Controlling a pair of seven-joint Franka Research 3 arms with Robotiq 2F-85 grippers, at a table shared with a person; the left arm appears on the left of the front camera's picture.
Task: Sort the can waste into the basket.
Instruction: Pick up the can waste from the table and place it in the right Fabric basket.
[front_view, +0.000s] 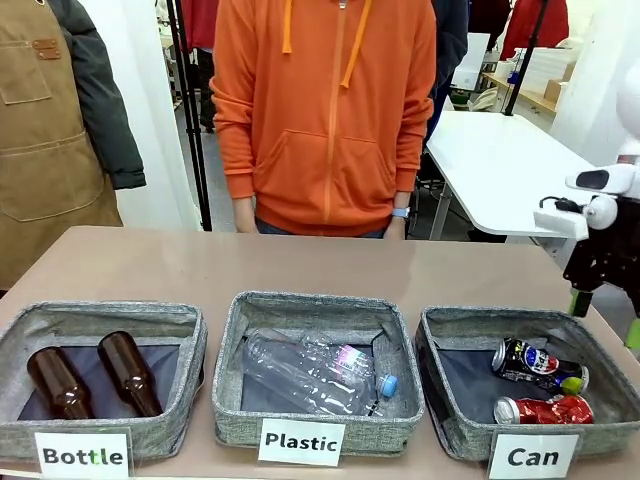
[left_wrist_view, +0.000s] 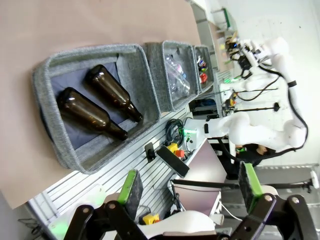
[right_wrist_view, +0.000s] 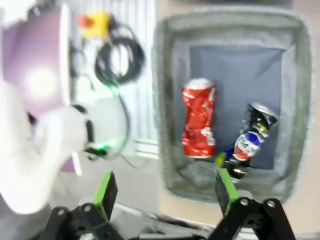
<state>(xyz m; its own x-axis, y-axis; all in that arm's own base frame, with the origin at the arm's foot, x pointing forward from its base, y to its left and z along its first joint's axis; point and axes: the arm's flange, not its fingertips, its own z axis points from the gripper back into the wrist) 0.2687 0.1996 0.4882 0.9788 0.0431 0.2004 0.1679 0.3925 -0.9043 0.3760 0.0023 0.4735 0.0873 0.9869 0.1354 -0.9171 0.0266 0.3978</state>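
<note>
Both pincers (left_wrist_view: 189, 192) (right_wrist_view: 167, 192) agape (empty)

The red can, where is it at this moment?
In the front view the red can lies inside the basket labelled "Can" at the table's right end, just in front of the black can.

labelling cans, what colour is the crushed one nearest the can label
Shiny red crushed can, clearest in the front view.

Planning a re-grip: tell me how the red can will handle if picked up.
The red can is crushed and creased, so probably light and easily dented further. Its shiny skin may slip. It lies on its side but, flattened, it likely won't roll far.
</note>
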